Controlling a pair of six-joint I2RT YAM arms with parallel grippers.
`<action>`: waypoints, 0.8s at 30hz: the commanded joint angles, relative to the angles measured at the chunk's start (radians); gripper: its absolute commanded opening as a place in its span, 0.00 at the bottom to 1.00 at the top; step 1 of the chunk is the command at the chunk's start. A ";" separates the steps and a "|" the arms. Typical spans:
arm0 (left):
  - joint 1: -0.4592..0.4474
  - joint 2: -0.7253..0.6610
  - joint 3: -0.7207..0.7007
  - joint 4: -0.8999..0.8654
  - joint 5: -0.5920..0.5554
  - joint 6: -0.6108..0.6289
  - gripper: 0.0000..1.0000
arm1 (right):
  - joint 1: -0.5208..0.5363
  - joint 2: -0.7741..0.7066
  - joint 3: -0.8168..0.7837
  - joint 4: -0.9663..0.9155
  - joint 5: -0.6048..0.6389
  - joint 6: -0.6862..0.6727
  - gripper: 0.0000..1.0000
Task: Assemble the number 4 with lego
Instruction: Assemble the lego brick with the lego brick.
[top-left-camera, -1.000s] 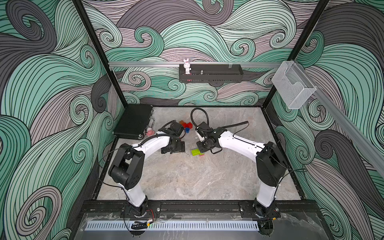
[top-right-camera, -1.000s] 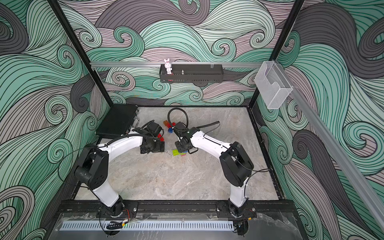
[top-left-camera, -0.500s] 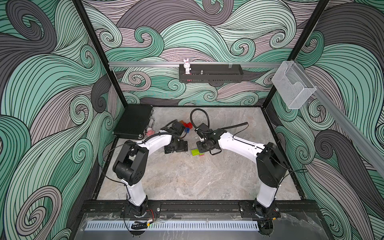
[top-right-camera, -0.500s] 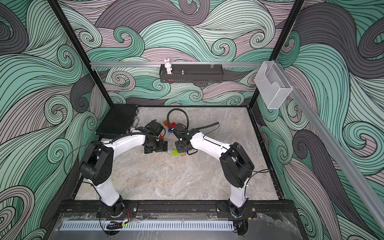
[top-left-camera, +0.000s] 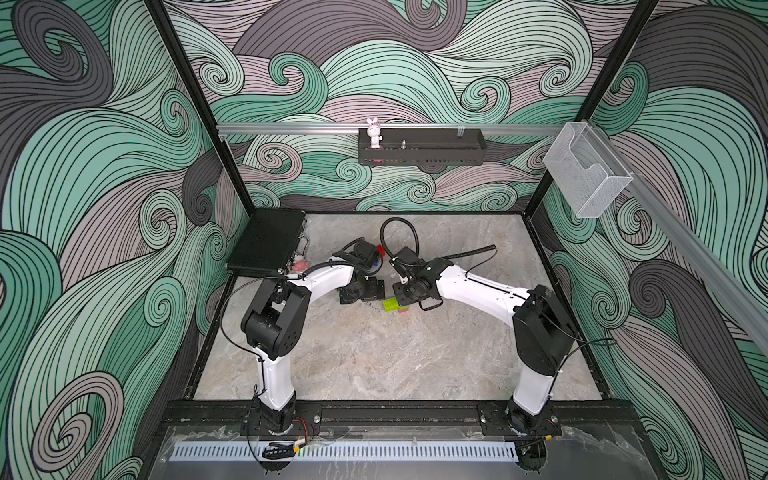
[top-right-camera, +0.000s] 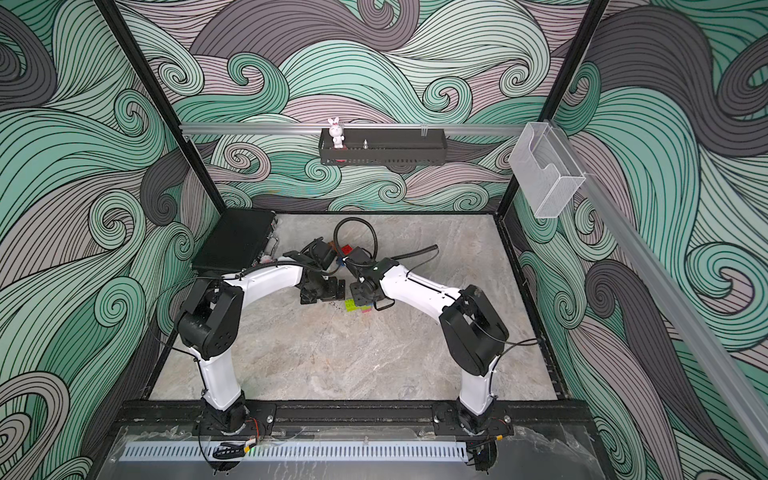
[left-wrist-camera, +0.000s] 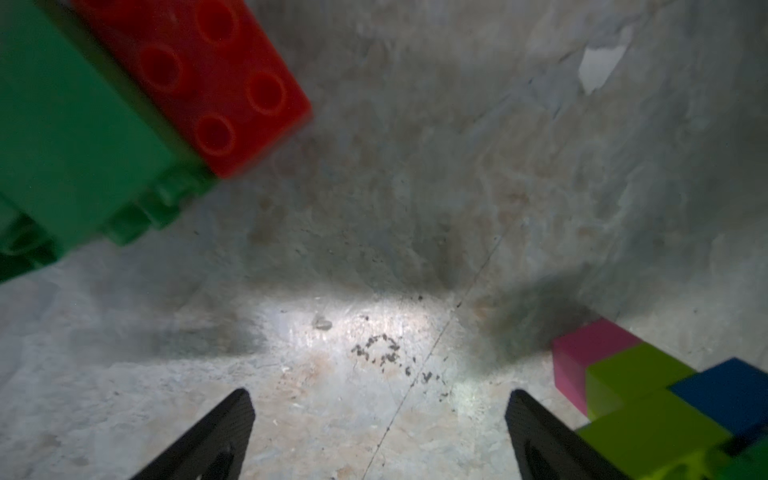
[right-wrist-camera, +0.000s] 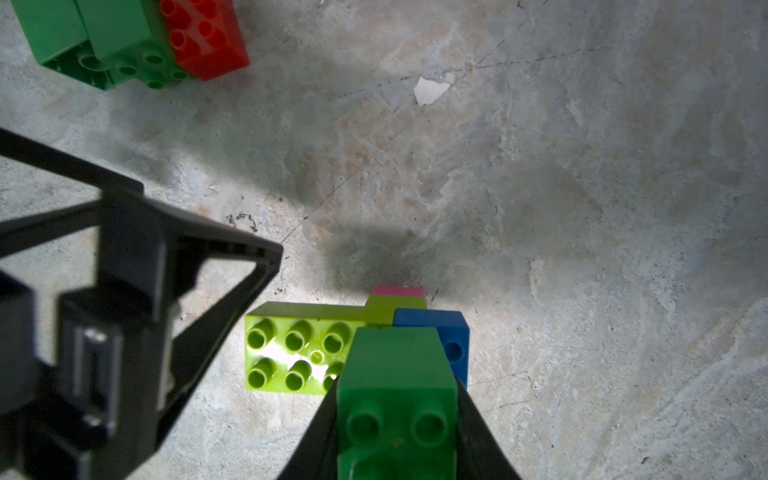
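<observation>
- The tabletop (top-left-camera: 374, 365) carries all the lego; the part-built piece lies towards its back middle, between the two arms; a loose group sits apart from it.
- The left gripper (left-wrist-camera: 378, 395) hovers low beside that piece; its fingers (left-wrist-camera: 208, 440) are spread wide, with only bare stone between them.
- The right gripper (right-wrist-camera: 397, 384) has its fingers (right-wrist-camera: 311, 444) closed partway on a dark green brick (right-wrist-camera: 395, 357); they pinch its two smooth side walls, and its studs are turned towards the wrist camera.
- The part-built piece (top-left-camera: 390, 305) is a long lime brick (right-wrist-camera: 299, 345) with a blue brick (right-wrist-camera: 453, 336) and a pink brick (right-wrist-camera: 398, 291) packed at one end; the held brick overlaps it, and we cannot tell whether it is seated.
- The loose group is made of green bricks (right-wrist-camera: 116, 41) touching a red brick (right-wrist-camera: 208, 37).
- We judge each brick to be light, stiff and hard, with glossy walls that could slip; we would grip two flat opposite walls, never the studs; we would press down squarely, since so light an assembly may skid on the stone.
</observation>
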 joint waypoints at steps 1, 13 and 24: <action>-0.002 0.000 -0.008 -0.021 -0.002 -0.016 0.99 | 0.008 0.056 -0.068 -0.112 0.006 -0.032 0.17; -0.002 -0.009 -0.005 -0.019 0.023 -0.020 0.99 | 0.019 0.071 -0.100 -0.122 -0.024 -0.025 0.17; 0.010 -0.050 -0.023 -0.030 -0.022 0.016 0.99 | 0.019 0.165 -0.132 -0.229 0.060 -0.059 0.13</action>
